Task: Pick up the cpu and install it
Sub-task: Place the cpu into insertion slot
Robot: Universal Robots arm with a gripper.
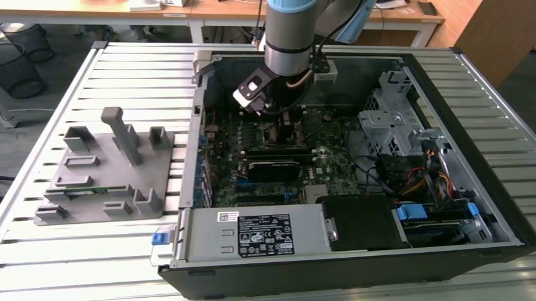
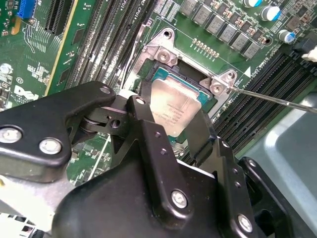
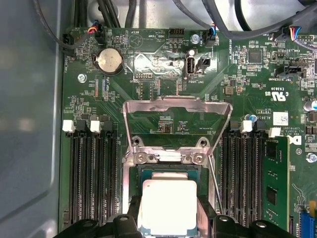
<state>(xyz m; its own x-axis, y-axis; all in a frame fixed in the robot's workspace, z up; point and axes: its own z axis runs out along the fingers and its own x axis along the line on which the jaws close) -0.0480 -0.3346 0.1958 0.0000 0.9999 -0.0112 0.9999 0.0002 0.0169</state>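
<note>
gripper (image 2: 168, 111): fingers (image 2: 151, 134) clamped on the cpu's two sides
cpu (image 2: 178, 101): over the socket, near edge hidden by fingers; seated or just above, cannot tell
socket (image 3: 168, 168): partly covered by cpu
plate (image 3: 177, 119): tipped up behind socket
lever (image 2: 277, 98): thin rod beside socket
arm (image 1: 289, 37): blocks socket in exterior view

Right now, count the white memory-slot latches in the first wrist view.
4: two latches toward the case wall, two toward the memory stick, either side of the cpu. Others may be hidden.
</note>
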